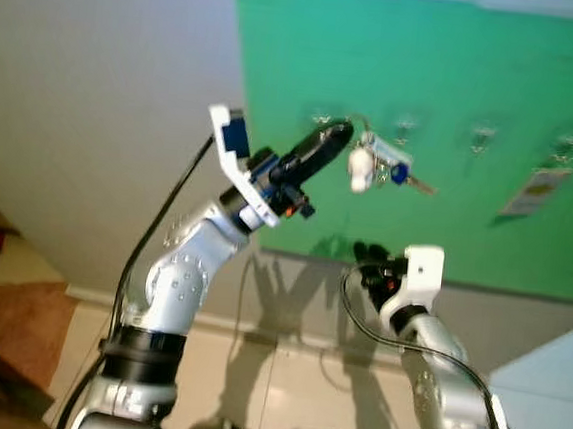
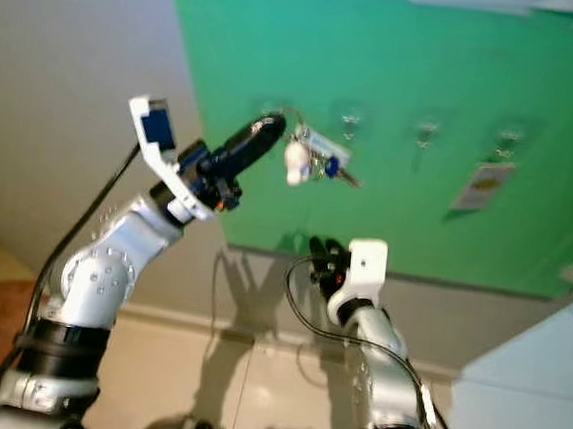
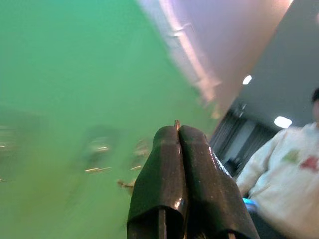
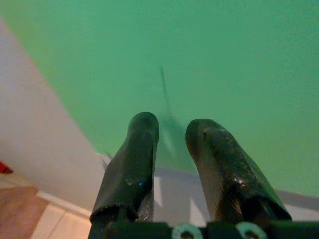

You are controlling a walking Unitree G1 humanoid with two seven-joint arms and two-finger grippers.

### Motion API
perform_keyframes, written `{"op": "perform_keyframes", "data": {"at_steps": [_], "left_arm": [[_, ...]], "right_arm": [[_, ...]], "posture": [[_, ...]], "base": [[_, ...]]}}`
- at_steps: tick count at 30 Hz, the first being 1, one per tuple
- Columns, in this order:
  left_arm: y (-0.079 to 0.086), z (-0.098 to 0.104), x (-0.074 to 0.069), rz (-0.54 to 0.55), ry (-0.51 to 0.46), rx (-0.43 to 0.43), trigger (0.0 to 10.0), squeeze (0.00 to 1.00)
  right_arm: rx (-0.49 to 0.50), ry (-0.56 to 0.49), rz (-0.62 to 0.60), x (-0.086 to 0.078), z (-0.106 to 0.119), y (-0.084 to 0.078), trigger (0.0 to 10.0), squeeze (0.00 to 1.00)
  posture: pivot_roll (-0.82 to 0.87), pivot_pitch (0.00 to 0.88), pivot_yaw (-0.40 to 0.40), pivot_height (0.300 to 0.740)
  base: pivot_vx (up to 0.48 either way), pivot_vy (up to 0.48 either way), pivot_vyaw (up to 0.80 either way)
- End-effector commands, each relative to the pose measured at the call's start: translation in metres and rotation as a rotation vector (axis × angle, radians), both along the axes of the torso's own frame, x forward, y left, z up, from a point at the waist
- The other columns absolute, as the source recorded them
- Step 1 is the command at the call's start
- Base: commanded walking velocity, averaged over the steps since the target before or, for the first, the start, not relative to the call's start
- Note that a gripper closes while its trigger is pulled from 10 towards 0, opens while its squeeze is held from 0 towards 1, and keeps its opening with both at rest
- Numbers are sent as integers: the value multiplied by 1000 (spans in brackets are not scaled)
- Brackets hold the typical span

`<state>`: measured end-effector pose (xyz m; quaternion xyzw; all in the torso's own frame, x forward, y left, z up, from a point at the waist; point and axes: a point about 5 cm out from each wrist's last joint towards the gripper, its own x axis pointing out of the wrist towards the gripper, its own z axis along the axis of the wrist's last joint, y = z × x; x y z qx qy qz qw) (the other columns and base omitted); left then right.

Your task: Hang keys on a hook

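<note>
left claw [image 1: 342,132] pinched shut on the ring of the keys [image 1: 379,166] | keys hung beside a hook [image 1: 405,131] on the green board | right claw [image 4: 172,137] open (idle, low) | risk: ring could miss hook, keys fall.

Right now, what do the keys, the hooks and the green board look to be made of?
Keys: probably metal with a blue plastic head, plus a white, glossy charm, held up by the left end effector. Hooks: clear or shiny, plastic or metal; too blurred to tell. Green board: flat matte, painted-looking surface.
</note>
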<state>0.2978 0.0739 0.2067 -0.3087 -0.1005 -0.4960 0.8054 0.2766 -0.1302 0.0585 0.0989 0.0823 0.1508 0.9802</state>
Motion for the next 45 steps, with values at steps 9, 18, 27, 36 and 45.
{"op": "perform_keyframes", "data": {"at_steps": [9, 18, 27, 36, 45], "left_arm": [[6, -31, -9, 25, -11, 233, 10000, 0], [11, -38, -9, 77, 38, 156, 10000, 0], [8, -32, 1, 125, 73, 32, 10000, 0], [-5, -30, 7, 57, 71, 10, 10000, 0], [-6, -26, 11, 48, 62, 3, 10000, 0]], "right_arm": [[-16, 4, 22, -2, -1, 2, 10000, 0], [-14, 10, 34, -5, -2, 7, 10000, 0], [-6, 18, 31, -9, -4, 7, 10000, 0], [-3, 17, 28, -8, -3, 8, 10000, 0], [3, 18, 22, -10, -3, 9, 10000, 0]], "posture": [[1, 99, 24, 740], [6, 107, 28, 740], [6, 121, 31, 740], [-5, 124, 32, 740], [-5, 129, 40, 740]], "base": [[90, 0, 0], [0, 0, 0], [0, 0, 0], [0, 0, 0], [0, 0, 0]]}}
